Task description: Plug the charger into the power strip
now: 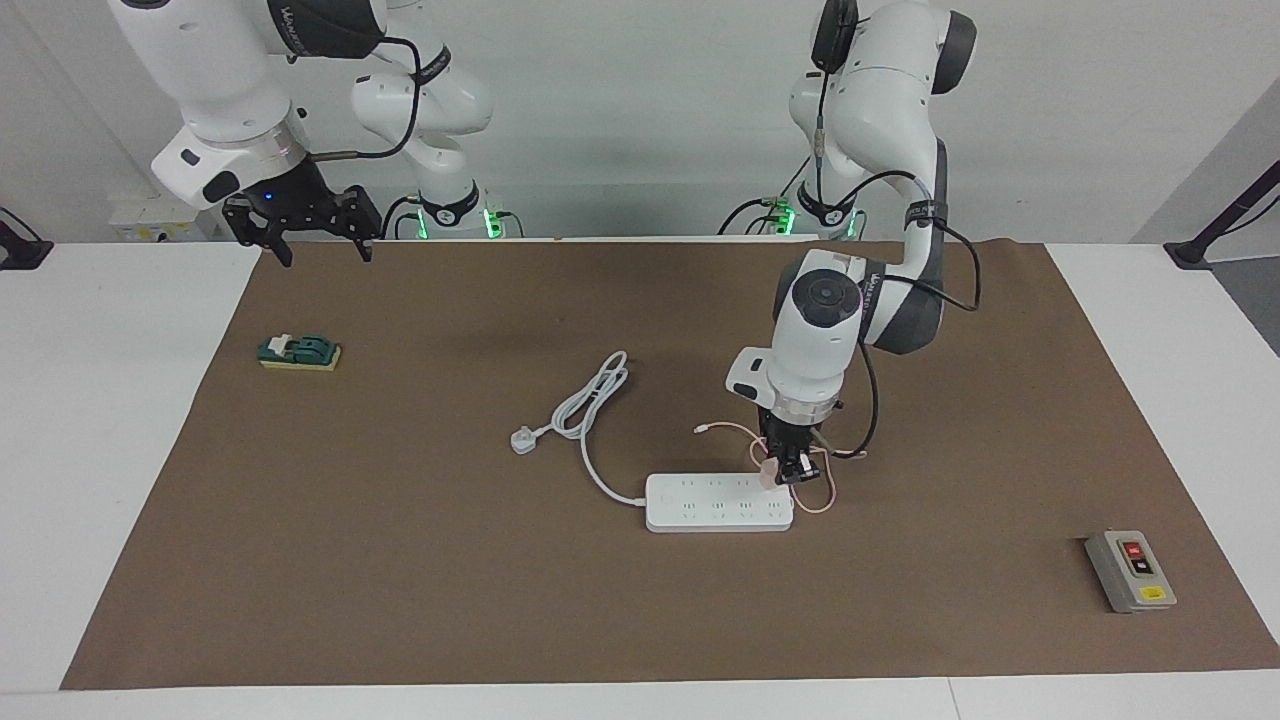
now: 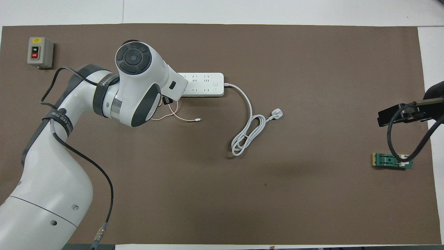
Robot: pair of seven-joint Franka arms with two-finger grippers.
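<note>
the left gripper [image 1: 790, 472] hangs straight down over the end of the power strip [image 1: 718, 502] that lies toward the left arm's end of the desk, its fingers closed on the small pink charger [image 1: 767, 472], which sits just above the strip's row of sockets nearer the robots; whether the prongs touch the strip cannot be told. the charger's thin pink cable [image 1: 822, 490] loops off the end of the strip onto the brown mat [image 1: 400, 560], and its loose tip lies toward twelve o'clock of the strip in the facing view. in the overhead view the left arm's wrist covers that end of the strip [image 2: 204, 84] and the charger itself is hidden, with only the cable [image 2: 180, 118] showing. the strip's thick white cord [image 1: 590, 420] leaves its other end and coils toward eleven o'clock, ending in a white three-pin plug [image 1: 523, 439] lying flat on the mat. the right gripper [image 1: 318, 250] waits, raised over the mat about midway between front and back, toward the right arm's end, fingers spread wide and holding nothing. a green and yellow block [image 1: 299, 352] lies on the mat below it, near the mat's side edge. a grey button box [image 1: 1130, 571] sits near the mat's corner at about four o'clock of the strip. the mat around the strip at six o'clock is bare out to its edge.
</note>
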